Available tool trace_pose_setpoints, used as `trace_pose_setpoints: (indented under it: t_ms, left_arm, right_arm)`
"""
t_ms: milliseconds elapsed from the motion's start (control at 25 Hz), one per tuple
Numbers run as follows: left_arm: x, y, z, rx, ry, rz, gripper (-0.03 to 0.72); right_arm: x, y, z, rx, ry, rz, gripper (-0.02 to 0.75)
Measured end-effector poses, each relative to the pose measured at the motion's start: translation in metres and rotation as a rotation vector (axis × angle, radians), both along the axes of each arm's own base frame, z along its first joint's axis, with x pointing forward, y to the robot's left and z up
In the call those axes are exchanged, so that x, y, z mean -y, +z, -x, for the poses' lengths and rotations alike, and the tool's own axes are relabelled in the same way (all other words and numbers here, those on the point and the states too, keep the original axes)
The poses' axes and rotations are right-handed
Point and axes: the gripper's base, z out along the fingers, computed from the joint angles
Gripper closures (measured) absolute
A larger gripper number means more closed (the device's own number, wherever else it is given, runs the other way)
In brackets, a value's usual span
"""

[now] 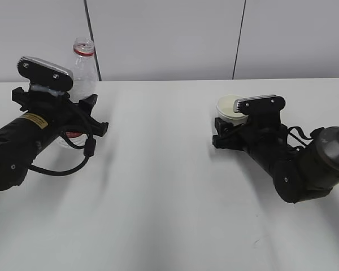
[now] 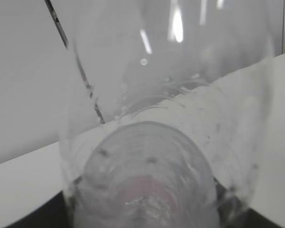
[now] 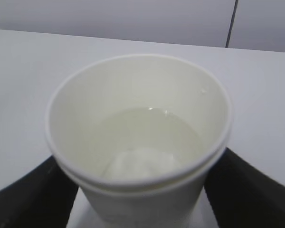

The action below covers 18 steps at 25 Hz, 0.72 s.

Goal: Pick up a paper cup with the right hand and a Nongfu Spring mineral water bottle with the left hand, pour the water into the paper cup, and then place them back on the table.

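Observation:
The clear, capless bottle (image 1: 83, 68) with its red neck ring stands upright at the far left of the white table (image 1: 169, 192) and looks empty. My left gripper (image 1: 86, 116) is closed around its lower body. In the left wrist view the bottle (image 2: 147, 142) fills the frame, with dark fingers (image 2: 230, 199) at its sides. The white paper cup (image 1: 229, 106) sits at centre right between my right gripper's fingers. In the right wrist view the cup (image 3: 137, 142) holds clear water (image 3: 147, 135), and the black fingers (image 3: 33, 190) are at both its sides.
A pale wall with dark vertical seams (image 1: 92, 39) runs behind the table's far edge. A black cable (image 1: 73, 161) loops from the left arm onto the tabletop. Bare white tabletop lies between the arms and in front of them.

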Motion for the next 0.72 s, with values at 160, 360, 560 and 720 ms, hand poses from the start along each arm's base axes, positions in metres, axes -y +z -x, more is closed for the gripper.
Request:
trace_pose_setpoints:
  t_ms: [160,360,560,720]
  left_arm:
    - [0.0,0.0001,0.0,0.001,0.0,0.0,0.379]
    - [0.0,0.0001,0.0,0.001,0.0,0.0,0.379]
    - [0.0,0.0001,0.0,0.0,0.0,0.001,0.379]
    - [0.0,0.0001,0.0,0.0,0.0,0.001,0.379]
  right_arm:
    - [0.0001,0.0,0.0,0.0,-0.002,-0.001,0.144]
    - [0.0001,0.0,0.0,0.0,-0.002,-0.001,0.141]
    - [0.0011,-0.0022,0.0032,-0.01,-0.002,0.003,0.141]
    - [0.0026,-0.0058,0.0081,-0.029,-0.004,0.0,0.141]
